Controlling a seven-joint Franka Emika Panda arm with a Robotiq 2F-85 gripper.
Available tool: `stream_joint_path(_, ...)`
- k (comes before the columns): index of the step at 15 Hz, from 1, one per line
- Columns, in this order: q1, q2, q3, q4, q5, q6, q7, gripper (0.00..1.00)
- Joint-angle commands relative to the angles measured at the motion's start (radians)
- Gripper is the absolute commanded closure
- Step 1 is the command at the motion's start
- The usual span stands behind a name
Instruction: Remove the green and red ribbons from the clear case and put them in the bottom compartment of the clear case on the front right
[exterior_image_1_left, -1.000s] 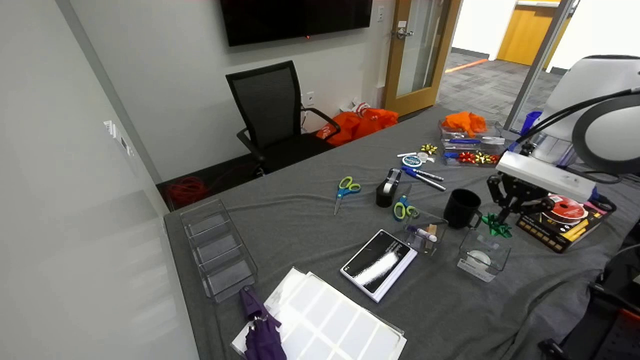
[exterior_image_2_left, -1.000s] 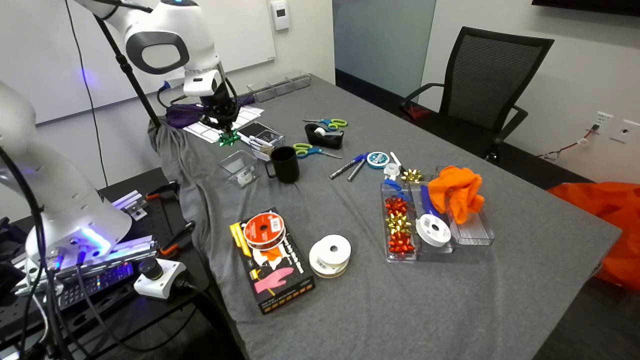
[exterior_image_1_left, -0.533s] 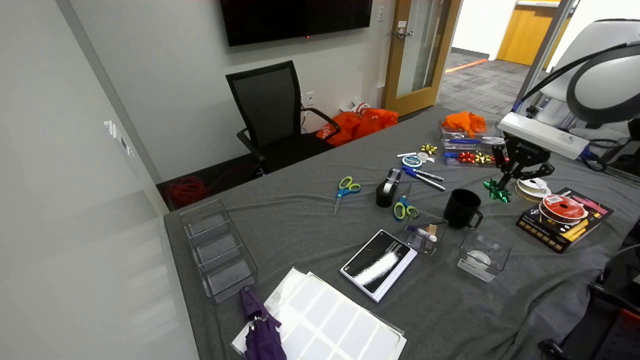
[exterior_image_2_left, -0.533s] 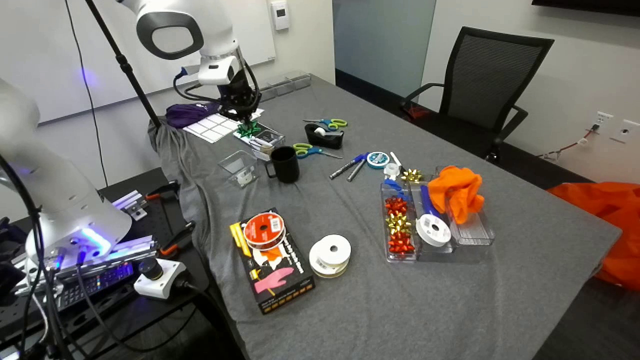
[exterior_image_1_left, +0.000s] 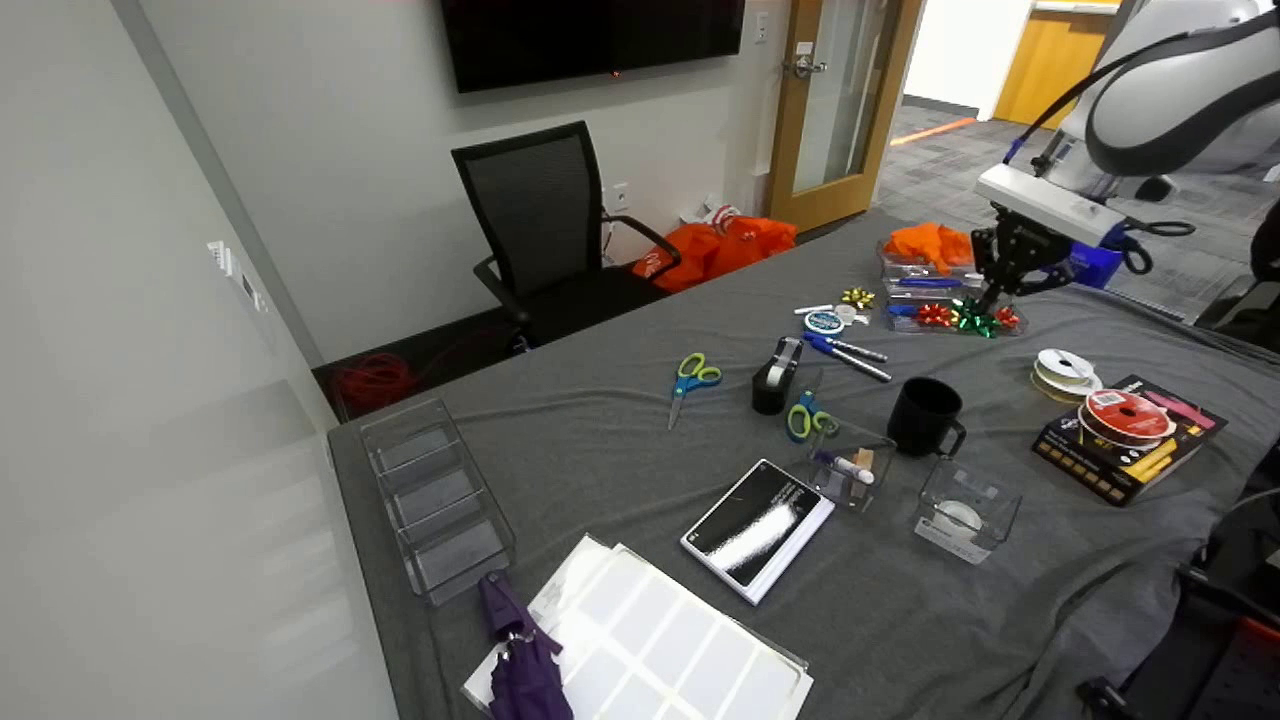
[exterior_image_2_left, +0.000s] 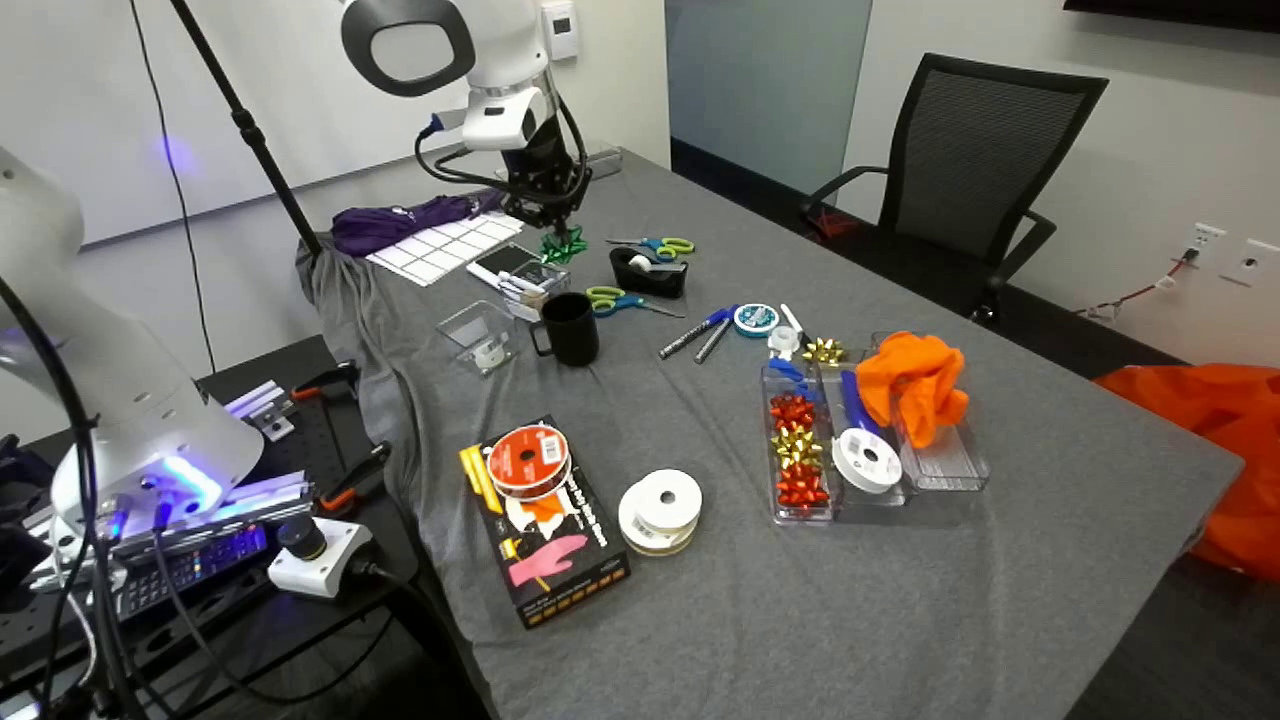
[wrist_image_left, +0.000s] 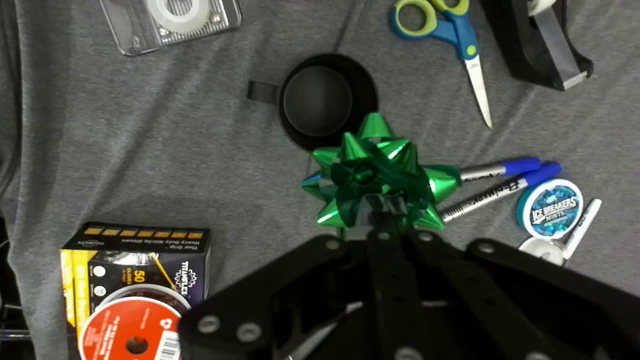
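Clenched on the green gift bow (wrist_image_left: 377, 170), the fingers (wrist_image_left: 368, 216) hold it above the surface (exterior_image_2_left: 900, 600). In an exterior view the bow overlapped the rim of the open clear bin (exterior_image_1_left: 1002, 515) a second ago; now it shows against the clear tray (exterior_image_1_left: 908, 326), and the white ribbon spools (exterior_image_1_left: 1065, 365), then hidden, are in sight. The red bows (exterior_image_2_left: 791, 411) lie in that tray unmoved, a gold bow (exterior_image_2_left: 797, 447) between them. The wrist view puts the green gift bow partly over the black mug (wrist_image_left: 320, 100).

The tin (wrist_image_left: 550, 209) reads "ICE BREAKERS MINTS". The nitrile glove box (wrist_image_left: 135, 250) carries "TITANFLEX", "Thor Grip", "Heavy Duty Nitrile Gloves" and "50". Lettering on a blue-capped marker (wrist_image_left: 490, 197) ends in "MARK"; the red-labelled spool (wrist_image_left: 115, 325) bears a barcode and print too blurred to read.
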Motion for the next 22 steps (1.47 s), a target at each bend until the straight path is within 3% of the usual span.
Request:
stream_joint_path(1,0.000,0.009,-0.002,0.012,0.000,-0.007,0.000,1.00)
stream_joint_path(6,0.000,0.013,-0.002,0.016,0.000,-0.010,0.000,1.00)
stream_joint_path(10,-0.018,0.110,-0.026,0.170,0.059,-0.051,0.075,1.00)
stream_joint_path(16,-0.030,0.344,-0.094,0.392,0.066,-0.015,0.346,1.00)
stream_joint_path(22,-0.028,0.567,-0.114,0.636,0.111,-0.093,0.669,1.00)
